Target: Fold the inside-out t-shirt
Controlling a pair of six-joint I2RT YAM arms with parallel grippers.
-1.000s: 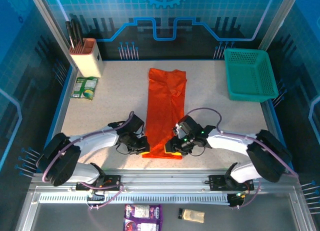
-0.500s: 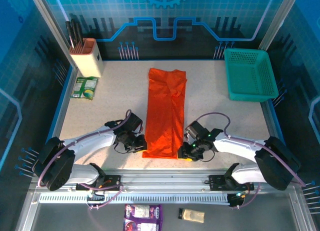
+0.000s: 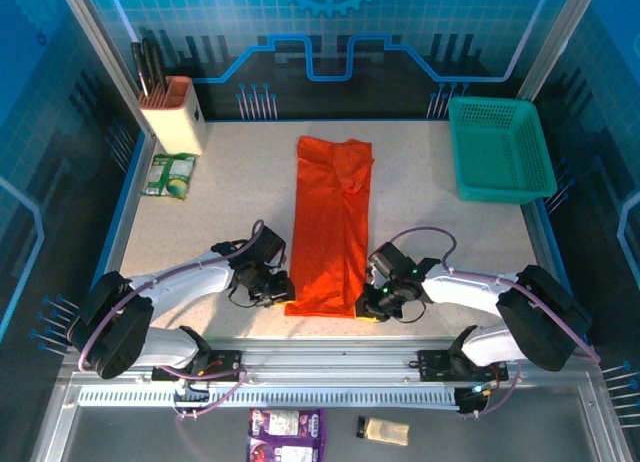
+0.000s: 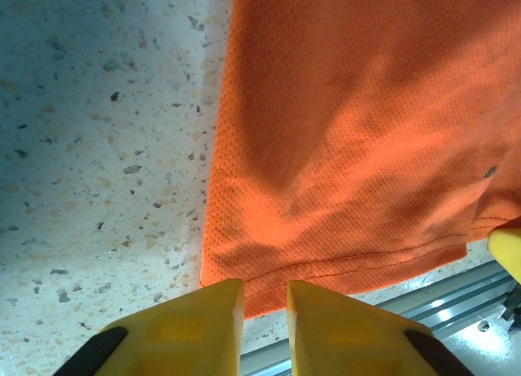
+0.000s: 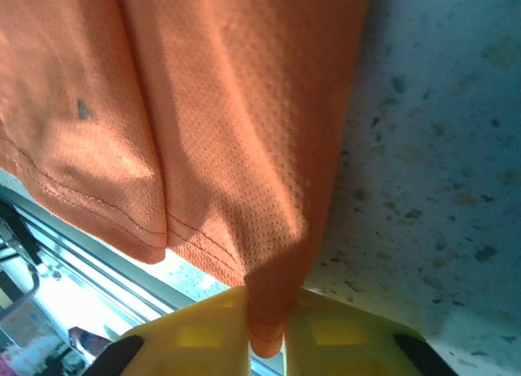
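Speckled pale stone-look surface, boxed in by an aluminium frame and blue-lit panel walls printed with a circuit pattern. Far left corner: one beige knife block, upright, dark handles standing out of its top. Just in front of it, one green-and-white packet, lying flat. Far right corner: one teal mesh basket, well apart from the cloth. Centre: the inside-out t-shirt, bright orange, laid as a long narrow strip running from the far side toward the near edge, its stitched hem nearest the arms. Left fingers, yellow, low at the near left corner of the strip, a narrow gap between them with no cloth in it, the hem lying just beyond their tips. Right fingers, yellow, at the near right corner, closed on a pinch of the orange fabric's edge. Near edge: a metal rail carrying both arm bases. Beyond the rail, off the surface: one purple packet and one small tan bottle.
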